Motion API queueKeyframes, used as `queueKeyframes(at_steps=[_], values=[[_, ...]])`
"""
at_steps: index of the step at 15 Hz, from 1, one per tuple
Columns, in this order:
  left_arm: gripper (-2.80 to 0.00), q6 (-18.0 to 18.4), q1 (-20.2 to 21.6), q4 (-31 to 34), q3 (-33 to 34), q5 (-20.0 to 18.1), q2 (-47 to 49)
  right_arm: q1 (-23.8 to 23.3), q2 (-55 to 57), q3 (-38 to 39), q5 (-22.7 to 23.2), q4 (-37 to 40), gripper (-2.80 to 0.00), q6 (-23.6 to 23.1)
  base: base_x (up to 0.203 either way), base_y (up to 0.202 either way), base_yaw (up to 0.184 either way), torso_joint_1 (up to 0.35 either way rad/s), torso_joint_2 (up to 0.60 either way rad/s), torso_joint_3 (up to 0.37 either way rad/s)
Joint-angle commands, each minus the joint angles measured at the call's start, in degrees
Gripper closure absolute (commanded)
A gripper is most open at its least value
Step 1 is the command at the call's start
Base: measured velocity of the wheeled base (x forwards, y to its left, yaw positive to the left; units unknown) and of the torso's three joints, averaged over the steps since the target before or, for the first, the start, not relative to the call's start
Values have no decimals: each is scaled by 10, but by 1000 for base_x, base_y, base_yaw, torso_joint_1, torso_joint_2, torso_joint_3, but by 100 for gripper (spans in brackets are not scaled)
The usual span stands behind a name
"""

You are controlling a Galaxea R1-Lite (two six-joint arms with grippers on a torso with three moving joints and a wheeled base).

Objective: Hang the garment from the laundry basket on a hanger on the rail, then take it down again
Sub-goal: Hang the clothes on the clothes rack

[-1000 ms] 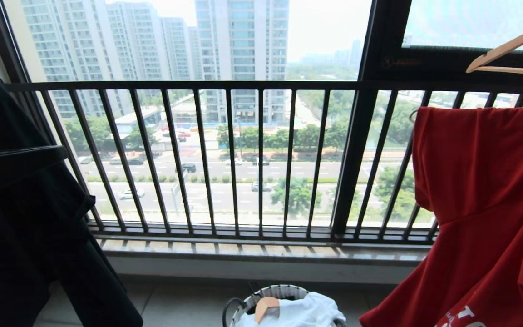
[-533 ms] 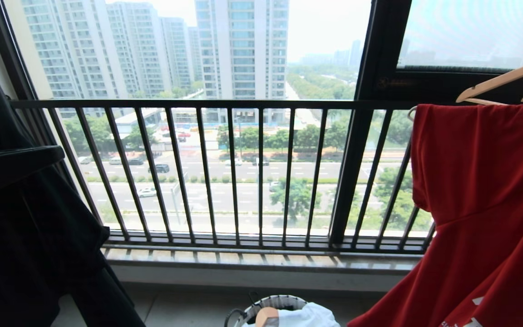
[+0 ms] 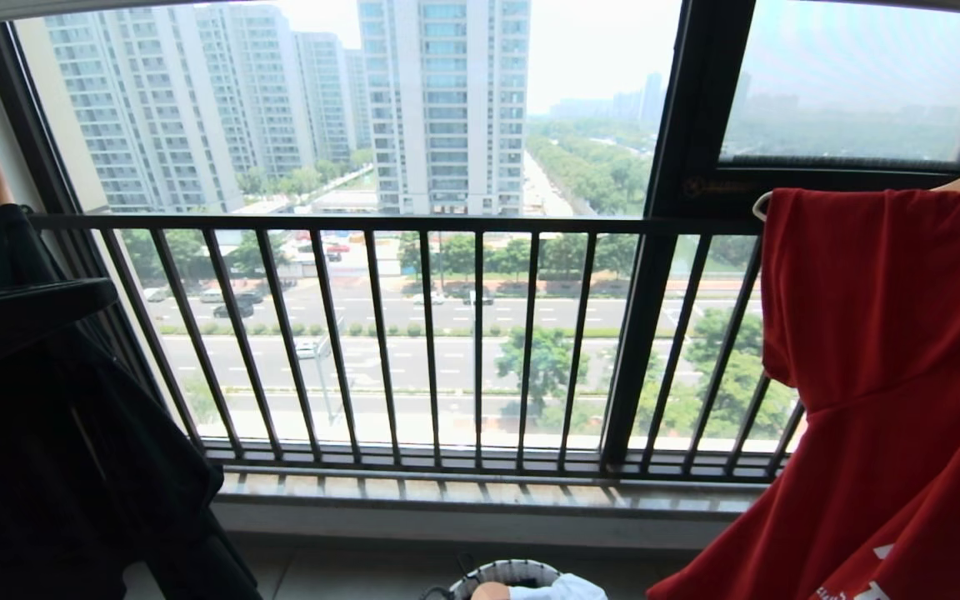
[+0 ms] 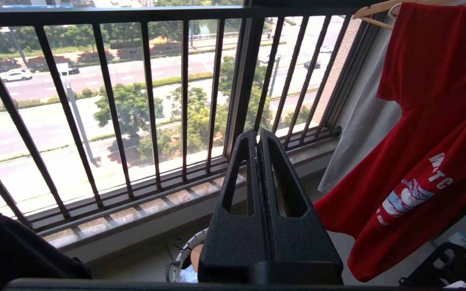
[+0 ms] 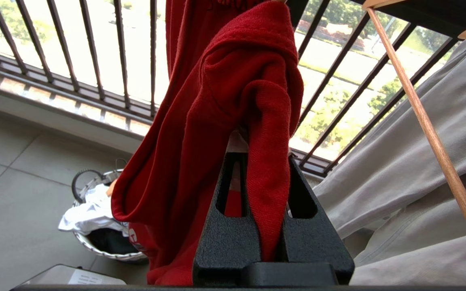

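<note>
The red garment (image 3: 888, 333) hangs at the right in front of the window. Its white lettering shows low down (image 4: 415, 194). My right gripper (image 5: 263, 155) is shut on a bunched fold of the garment (image 5: 225, 101), with cloth pinched between its jaws. A thin white tip of the hanger (image 3: 759, 204) pokes out at the garment's upper corner. My left gripper (image 4: 257, 131) is shut on nothing, pointing at the window bars left of the garment. The laundry basket (image 3: 503, 573) stands on the floor below, and its rim (image 5: 95, 248) shows beside the cloth. The rail's lower edge just shows along the top of the view.
A dark barred window railing (image 3: 447, 223) spans the front. A black garment (image 3: 47, 458) hangs at the left. Wooden hangers (image 5: 419, 109) and a grey garment (image 5: 399, 161) hang right of the red one. A white T-shirt (image 5: 91, 210) lies in the basket.
The head camera has risen, so the railing and basket sit lower in the picture and the basket is nearly cut off. The red garment keeps its place in view. Both grippers stay shut.
</note>
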Motion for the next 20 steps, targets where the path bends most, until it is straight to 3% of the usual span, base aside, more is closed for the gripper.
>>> queueKeyframes(at_steps=[1,8,13,15,17,18,20], values=[[0,-3,0,-18,9,0,-1,0,-7,4,1,3,0,-13,0,0,0,186,-373,-194],[0,-5,0,-27,12,0,2,0,-10,9,3,2,0,-13,0,0,0,160,-334,-179],[0,-4,-1,-28,19,-1,3,0,-14,23,15,2,0,-14,0,0,0,11,-28,-12],[0,-4,-1,-27,17,-21,0,0,-10,25,38,4,0,-14,0,0,0,0,0,0],[0,-7,-2,-24,19,-61,0,1,-6,24,93,4,0,-14,0,0,0,0,0,0],[0,-25,-2,-25,20,-75,1,1,7,23,117,4,0,-14,0,0,0,0,0,0],[0,-109,-3,-38,18,-109,7,2,38,20,163,1,0,-15,0,0,0,0,0,0]])
